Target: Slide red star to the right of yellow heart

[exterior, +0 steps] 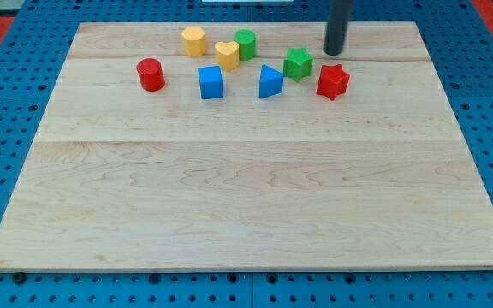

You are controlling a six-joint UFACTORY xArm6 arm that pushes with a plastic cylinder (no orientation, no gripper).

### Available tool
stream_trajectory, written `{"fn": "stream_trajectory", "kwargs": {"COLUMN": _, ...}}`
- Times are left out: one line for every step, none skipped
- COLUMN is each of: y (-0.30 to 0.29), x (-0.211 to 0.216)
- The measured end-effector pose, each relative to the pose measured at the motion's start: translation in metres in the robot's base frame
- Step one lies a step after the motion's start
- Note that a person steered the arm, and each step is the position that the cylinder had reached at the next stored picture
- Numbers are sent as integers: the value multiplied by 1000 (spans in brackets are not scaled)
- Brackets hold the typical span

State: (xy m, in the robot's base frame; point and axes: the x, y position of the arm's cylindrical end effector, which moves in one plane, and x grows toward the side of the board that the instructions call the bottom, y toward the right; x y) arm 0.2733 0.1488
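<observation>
The rod carries no pincer; my tip [334, 51] sits just behind the red star [333, 81]. Pushed leftward toward the yellow heart [227, 55], it could hit the green star [297, 63].

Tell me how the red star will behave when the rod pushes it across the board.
The red star looks squat and flat-bottomed, so it should slide rather than roll or tip. Its points may make it spin if my tip, now just above it in the view, hits off-centre. The wooden board looks smooth, so probably little drag.
</observation>
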Motion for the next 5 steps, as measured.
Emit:
{"fn": "stream_trajectory", "kwargs": {"y": -21, "x": 23}}
{"fn": "stream_trajectory", "kwargs": {"y": -84, "x": 26}}
{"fn": "stream_trajectory", "kwargs": {"y": -67, "x": 26}}
{"fn": "stream_trajectory", "kwargs": {"y": 19, "x": 28}}
{"fn": "stream_trajectory", "kwargs": {"y": 66, "x": 49}}
